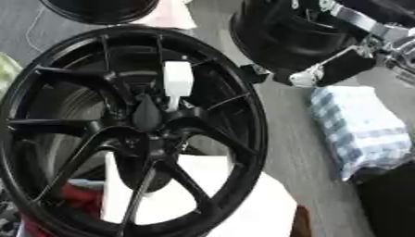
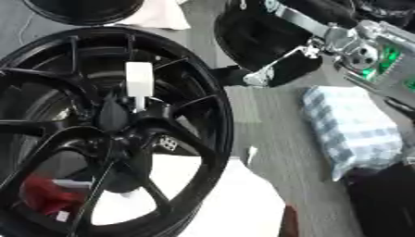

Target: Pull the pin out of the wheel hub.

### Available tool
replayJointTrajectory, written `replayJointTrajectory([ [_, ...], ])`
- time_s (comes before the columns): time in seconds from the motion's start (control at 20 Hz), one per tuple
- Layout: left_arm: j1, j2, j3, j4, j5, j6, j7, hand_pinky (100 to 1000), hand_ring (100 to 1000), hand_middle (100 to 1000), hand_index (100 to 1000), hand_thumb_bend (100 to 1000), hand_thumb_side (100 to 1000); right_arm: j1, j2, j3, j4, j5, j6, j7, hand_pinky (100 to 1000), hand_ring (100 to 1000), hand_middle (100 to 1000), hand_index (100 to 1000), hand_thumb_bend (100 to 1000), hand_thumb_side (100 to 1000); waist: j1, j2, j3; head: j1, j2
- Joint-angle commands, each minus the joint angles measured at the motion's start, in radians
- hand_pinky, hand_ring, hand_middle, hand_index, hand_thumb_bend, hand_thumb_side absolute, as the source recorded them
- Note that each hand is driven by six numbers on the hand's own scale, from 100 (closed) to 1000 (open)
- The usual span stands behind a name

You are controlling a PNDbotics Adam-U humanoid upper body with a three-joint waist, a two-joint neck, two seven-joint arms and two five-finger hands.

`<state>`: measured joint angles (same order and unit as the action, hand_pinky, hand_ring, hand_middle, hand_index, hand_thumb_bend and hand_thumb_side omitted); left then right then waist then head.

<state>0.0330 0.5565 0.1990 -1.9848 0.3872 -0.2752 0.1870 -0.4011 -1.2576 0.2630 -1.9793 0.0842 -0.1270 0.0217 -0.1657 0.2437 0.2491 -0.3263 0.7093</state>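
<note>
A big black spoked wheel (image 1: 253, 121) fills the left of both views, tilted toward me. The pin (image 1: 178, 79) is white, with a blocky head and a thin stem that runs down into the hub (image 1: 147, 116) just right of its centre cap. My right arm, black with silver joints, comes in from the upper right. Its hand (image 1: 336, 68) hangs right of the wheel's upper rim, apart from the pin and touching nothing that I can see. The left hand does not show.
A blue-and-white checked cloth (image 1: 361, 130) lies right of the wheel. White sheet or box (image 1: 239, 196) and something red (image 2: 45, 194) show through the spokes below. A second black round part (image 1: 101, 11) and a bulky black body (image 1: 275, 37) sit at the top.
</note>
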Motion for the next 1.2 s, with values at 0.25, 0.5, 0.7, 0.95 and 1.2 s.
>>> replayJointTrajectory([
  [0.25,-0.01,0.044,-0.001,-0.015,0.019,0.004,-0.01,970,655,604,818,100,774,-0.15,-0.01,0.083,0.058,-0.026,-0.036,0.109,766,754,670,743,526,167,0.003,-0.038,0.002,-0.02,0.002],
  [0.5,-0.003,0.049,0.001,-0.015,0.025,0.009,-0.008,970,656,605,819,100,774,-0.261,0.042,0.147,0.102,-0.093,0.029,0.18,752,750,658,738,515,171,0.0,-0.054,-0.005,-0.02,0.016],
  [0.7,0.001,0.051,0.001,-0.015,0.03,0.017,-0.006,970,657,606,818,101,775,-0.346,0.087,0.208,0.131,-0.151,0.088,0.24,748,749,655,736,507,171,-0.005,-0.065,-0.008,-0.023,0.024],
  [0.95,0.006,0.052,0.004,-0.015,0.031,0.023,-0.003,971,656,606,818,104,778,-0.449,0.162,0.266,0.192,-0.203,0.167,0.319,745,756,660,746,500,177,-0.012,-0.072,-0.007,-0.029,0.034],
  [1.2,0.01,0.05,0.007,-0.015,0.026,0.026,0.003,971,656,605,817,105,779,-0.512,0.209,0.278,0.219,-0.233,0.241,0.398,746,762,668,753,500,181,-0.017,-0.072,-0.009,-0.033,0.047],
])
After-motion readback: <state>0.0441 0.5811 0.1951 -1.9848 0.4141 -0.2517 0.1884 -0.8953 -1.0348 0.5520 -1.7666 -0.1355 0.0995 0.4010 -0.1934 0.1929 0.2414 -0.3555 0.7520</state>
